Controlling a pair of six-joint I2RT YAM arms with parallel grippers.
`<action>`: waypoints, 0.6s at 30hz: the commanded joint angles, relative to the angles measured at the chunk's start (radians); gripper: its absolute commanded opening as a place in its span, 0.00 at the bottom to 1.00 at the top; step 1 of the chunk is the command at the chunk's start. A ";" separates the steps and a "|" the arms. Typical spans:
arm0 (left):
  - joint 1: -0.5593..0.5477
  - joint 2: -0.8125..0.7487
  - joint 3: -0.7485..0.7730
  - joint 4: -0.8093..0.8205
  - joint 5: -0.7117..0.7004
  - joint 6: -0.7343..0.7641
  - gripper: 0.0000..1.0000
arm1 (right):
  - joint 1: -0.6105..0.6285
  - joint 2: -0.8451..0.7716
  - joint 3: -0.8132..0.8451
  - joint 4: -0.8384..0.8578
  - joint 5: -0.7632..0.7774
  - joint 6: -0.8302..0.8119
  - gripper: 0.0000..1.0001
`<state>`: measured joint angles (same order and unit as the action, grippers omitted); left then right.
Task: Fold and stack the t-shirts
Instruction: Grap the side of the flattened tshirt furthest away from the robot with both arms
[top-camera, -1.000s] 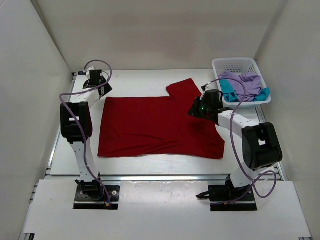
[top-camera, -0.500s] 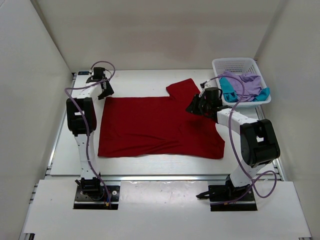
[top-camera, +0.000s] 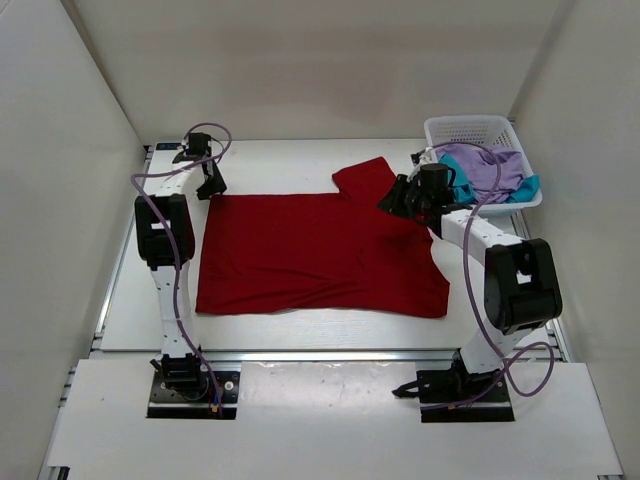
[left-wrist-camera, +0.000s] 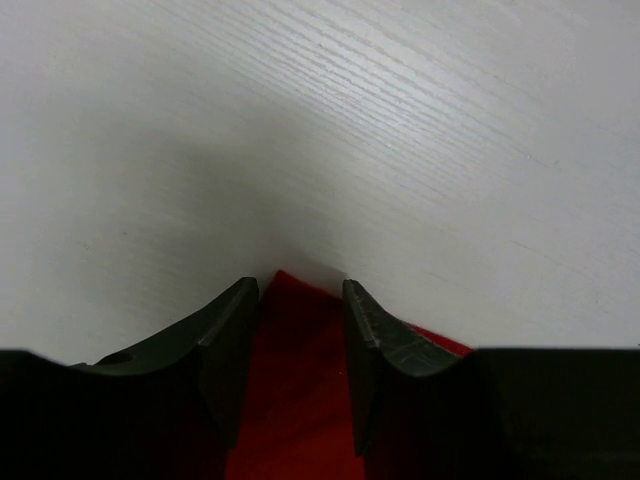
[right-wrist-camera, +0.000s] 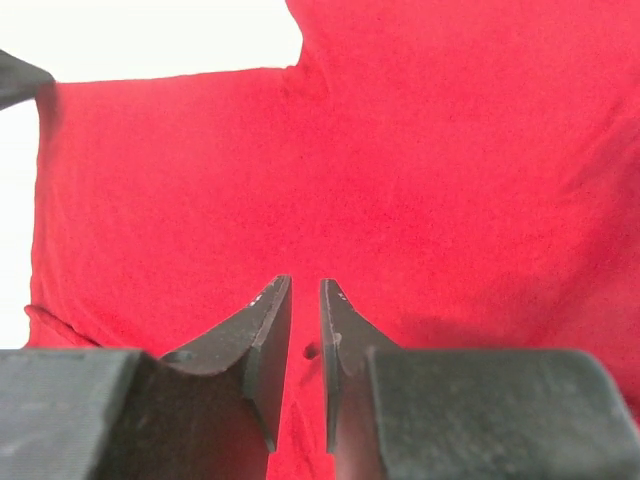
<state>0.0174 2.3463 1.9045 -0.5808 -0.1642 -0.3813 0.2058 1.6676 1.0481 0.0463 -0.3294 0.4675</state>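
The dark red t-shirt (top-camera: 310, 255) lies spread flat on the table, one sleeve pointing toward the back. My left gripper (top-camera: 210, 186) is at its back left corner. In the left wrist view the open jaws (left-wrist-camera: 300, 290) straddle that red corner (left-wrist-camera: 295, 400) without pinching it. My right gripper (top-camera: 393, 200) hovers low over the shirt's back right shoulder by the sleeve. Its jaws (right-wrist-camera: 305, 285) stand a narrow gap apart, with red cloth (right-wrist-camera: 400, 150) showing through. The lavender t-shirt (top-camera: 490, 165) and the teal t-shirt (top-camera: 455, 182) lie crumpled in the basket.
The white mesh basket (top-camera: 470, 126) stands at the back right corner, just behind the right arm. White walls close in the table (top-camera: 280, 165) on the left, back and right. Purple cables loop off both arms.
The right gripper has slid toward the back along the shirt's right side, closer to the sleeve. The left gripper has shifted slightly onto the back left corner. The shirt has not moved.
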 joint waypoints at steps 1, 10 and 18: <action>0.001 -0.013 0.031 -0.050 -0.011 0.019 0.46 | -0.005 -0.042 0.049 0.017 0.000 -0.009 0.17; -0.007 -0.024 0.036 -0.050 -0.025 0.016 0.17 | -0.051 -0.028 0.102 0.006 0.041 -0.038 0.20; -0.005 -0.189 -0.200 0.114 -0.054 -0.005 0.00 | -0.065 0.335 0.536 -0.190 0.220 -0.179 0.23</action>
<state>0.0151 2.2791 1.7847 -0.5369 -0.1886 -0.3744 0.1600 1.8656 1.4185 -0.0669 -0.1963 0.3656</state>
